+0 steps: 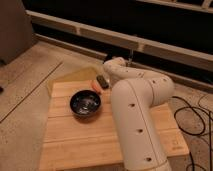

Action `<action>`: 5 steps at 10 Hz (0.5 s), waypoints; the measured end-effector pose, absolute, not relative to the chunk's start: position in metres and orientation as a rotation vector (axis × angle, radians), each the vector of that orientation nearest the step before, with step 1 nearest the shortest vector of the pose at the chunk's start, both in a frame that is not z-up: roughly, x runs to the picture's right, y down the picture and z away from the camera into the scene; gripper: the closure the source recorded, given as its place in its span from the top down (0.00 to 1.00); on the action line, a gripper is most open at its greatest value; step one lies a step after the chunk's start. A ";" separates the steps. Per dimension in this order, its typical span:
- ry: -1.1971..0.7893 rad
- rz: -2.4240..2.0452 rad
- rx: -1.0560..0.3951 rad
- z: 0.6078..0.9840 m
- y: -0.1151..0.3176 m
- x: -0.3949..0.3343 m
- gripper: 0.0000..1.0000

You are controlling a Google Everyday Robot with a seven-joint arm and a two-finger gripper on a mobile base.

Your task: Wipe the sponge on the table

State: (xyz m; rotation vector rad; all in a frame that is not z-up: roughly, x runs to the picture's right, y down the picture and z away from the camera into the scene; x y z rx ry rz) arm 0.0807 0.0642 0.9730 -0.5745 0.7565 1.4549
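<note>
An orange object lies on the wooden table near its far edge, just behind the black bowl. My dark gripper is hidden behind the white arm, which reaches in from the front right. The arm's bulk hides the right part of the table. Contact between gripper and sponge is not discernible.
The black bowl stands left of centre on the table, close to the orange object and gripper. A yellowish sheet lies beyond the table's far left corner. Black cables trail on the floor at right. A dark wall with a ledge runs behind.
</note>
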 end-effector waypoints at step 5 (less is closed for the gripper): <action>0.638 1.383 -0.597 0.981 0.042 0.033 0.00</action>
